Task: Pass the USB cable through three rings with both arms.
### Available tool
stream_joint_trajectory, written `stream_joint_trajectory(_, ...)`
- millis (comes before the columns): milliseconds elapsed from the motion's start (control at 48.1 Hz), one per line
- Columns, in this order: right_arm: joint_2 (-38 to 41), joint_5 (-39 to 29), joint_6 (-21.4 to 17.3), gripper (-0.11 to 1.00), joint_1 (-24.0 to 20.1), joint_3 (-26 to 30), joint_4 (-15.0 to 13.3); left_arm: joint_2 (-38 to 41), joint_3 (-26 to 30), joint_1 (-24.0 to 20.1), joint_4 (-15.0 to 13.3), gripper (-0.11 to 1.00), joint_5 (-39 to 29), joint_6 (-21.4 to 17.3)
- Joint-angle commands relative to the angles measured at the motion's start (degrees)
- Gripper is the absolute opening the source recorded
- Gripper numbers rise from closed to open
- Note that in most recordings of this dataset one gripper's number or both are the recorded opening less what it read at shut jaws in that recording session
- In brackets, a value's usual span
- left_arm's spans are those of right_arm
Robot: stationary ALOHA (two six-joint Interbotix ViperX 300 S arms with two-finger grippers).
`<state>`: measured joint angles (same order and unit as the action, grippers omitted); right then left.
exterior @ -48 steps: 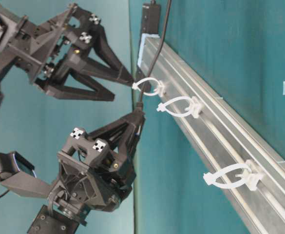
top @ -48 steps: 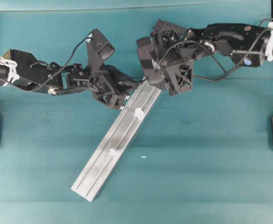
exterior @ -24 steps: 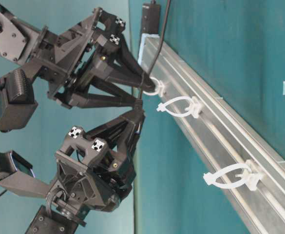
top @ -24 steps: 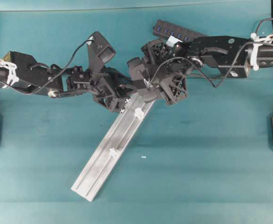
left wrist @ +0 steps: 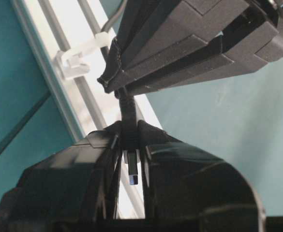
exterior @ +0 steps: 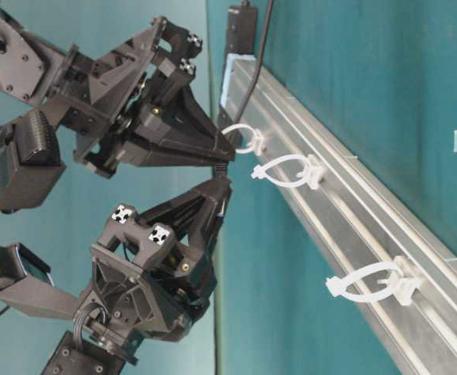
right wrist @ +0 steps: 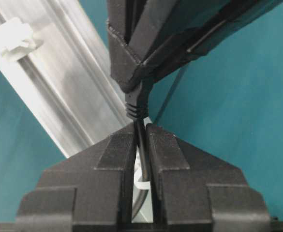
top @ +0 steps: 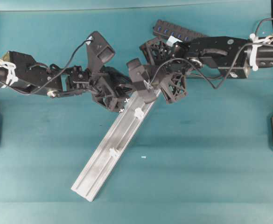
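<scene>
The USB cable (exterior: 253,70) runs down from the black hub (exterior: 242,27) and seems to pass through the nearest ring (exterior: 244,139). My left gripper (left wrist: 130,128) is shut on its plug (left wrist: 133,170), whose silver tip shows between the fingers. My right gripper (right wrist: 141,126) is shut on the thin cable (right wrist: 140,133) just behind the plug's ribbed collar, tip to tip with the left one. Two more rings (exterior: 287,170) (exterior: 369,285) stand empty further along the rail (exterior: 353,195). In the overhead view both grippers (top: 123,103) (top: 143,92) meet at the rail's upper end.
The silver rail (top: 113,149) lies slantwise on the teal table, with two rings (top: 139,112) (top: 113,152) showing from above. The hub (top: 173,32) sits behind the right arm. A small pale scrap (top: 143,157) lies right of the rail.
My right gripper swung in towards the left one and shut on the cable behind the plug. The left gripper kept its hold and place.
</scene>
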<state>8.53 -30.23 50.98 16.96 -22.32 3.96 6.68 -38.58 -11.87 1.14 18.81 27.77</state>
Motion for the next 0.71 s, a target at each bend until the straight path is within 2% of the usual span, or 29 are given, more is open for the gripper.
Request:
stream_joint_trajectory(0, -0.1, -1.1, 0.2, 0.08, 0.0, 1.1, -1.7, -2.7, 0.4, 1.4, 0.5, 0.1, 1.0, -2.0)
stream_joint_trajectory(104, -0.1, -1.8, 0.1, 0.08, 0.1, 1.1, -2.3, -2.8, 0.6, 1.6, 0.5, 0.1, 0.7, -4.1)
stream_joint_trajectory(229, -0.1, -2.0, 0.3, 0.08, 0.0, 1.1, -2.4, -3.0, 0.3, 1.8, 0.5, 0.13, 1.0, -4.8)
stream_joint_trajectory(291, 0.2, -2.0, 0.3, 0.08, 0.1, 1.1, -2.4, -3.2, -0.2, 2.5, 0.5, 0.25, 1.1, -5.4)
stream_joint_trajectory(457, 0.4, -2.0, 0.4, 0.08, 0.0, 1.0, -2.4, -7.3, -4.6, 3.6, 0.5, 0.74, 0.4, -6.2)
stream_joint_trajectory(519, 0.7, -2.1, 0.6, 0.08, 0.0, 1.0, -2.5, -9.8, -6.4, 3.7, 0.5, 0.89, 0.4, -6.2)
stream_joint_trajectory(582, 0.8, -2.5, 1.7, 0.08, -0.4, 0.9, -2.6, -12.8, -8.3, 3.8, 0.5, 0.97, 0.4, -6.2)
stream_joint_trajectory(686, 1.2, -4.0, 4.7, 0.08, -1.1, 0.8, -3.0, -17.8, -11.2, 3.8, 0.5, 0.94, -0.8, -6.2)
